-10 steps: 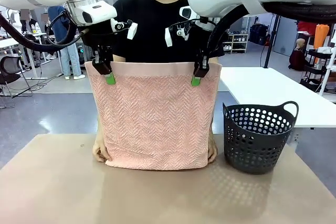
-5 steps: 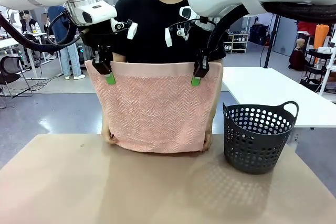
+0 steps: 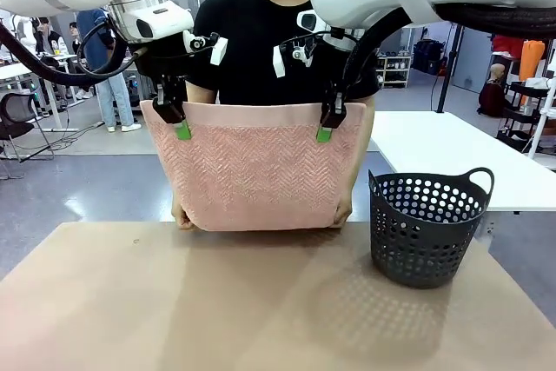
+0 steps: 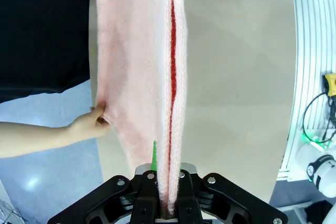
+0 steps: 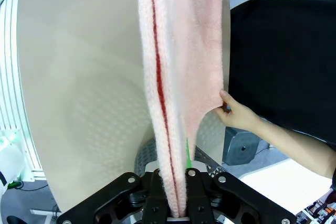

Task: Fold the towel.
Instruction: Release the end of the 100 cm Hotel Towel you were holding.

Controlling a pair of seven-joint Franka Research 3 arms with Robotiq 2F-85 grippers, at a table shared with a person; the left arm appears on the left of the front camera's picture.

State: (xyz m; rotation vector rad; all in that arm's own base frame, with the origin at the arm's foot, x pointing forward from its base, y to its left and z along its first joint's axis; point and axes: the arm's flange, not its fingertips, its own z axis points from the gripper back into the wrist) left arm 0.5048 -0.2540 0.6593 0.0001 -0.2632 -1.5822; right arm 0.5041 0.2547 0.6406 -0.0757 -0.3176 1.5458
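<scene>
The salmon-pink towel (image 3: pixel 256 167) with its herringbone weave hangs above the brown table (image 3: pixel 261 301), held up by its top corners. My left gripper (image 3: pixel 176 119) is shut on the top left corner, my right gripper (image 3: pixel 328 123) on the top right corner. A person across the table grips the bottom corners with a hand (image 3: pixel 181 215) on the left and a hand (image 3: pixel 343 212) on the right, lifted off the table. From the left wrist the towel (image 4: pixel 152 77) runs away edge-on from the left gripper (image 4: pixel 167 203), and from the right wrist the towel (image 5: pixel 173 77) rises from the right gripper (image 5: pixel 176 205).
A dark grey perforated basket (image 3: pixel 427 225) stands on the table at the right, close to the towel's right edge. A white table (image 3: pixel 452 154) lies beyond it. The brown table in front of the towel is bare.
The person's hands have raised the towel's bottom edge off the table, so the hanging part is shorter. Both grippers have stayed where they were.
</scene>
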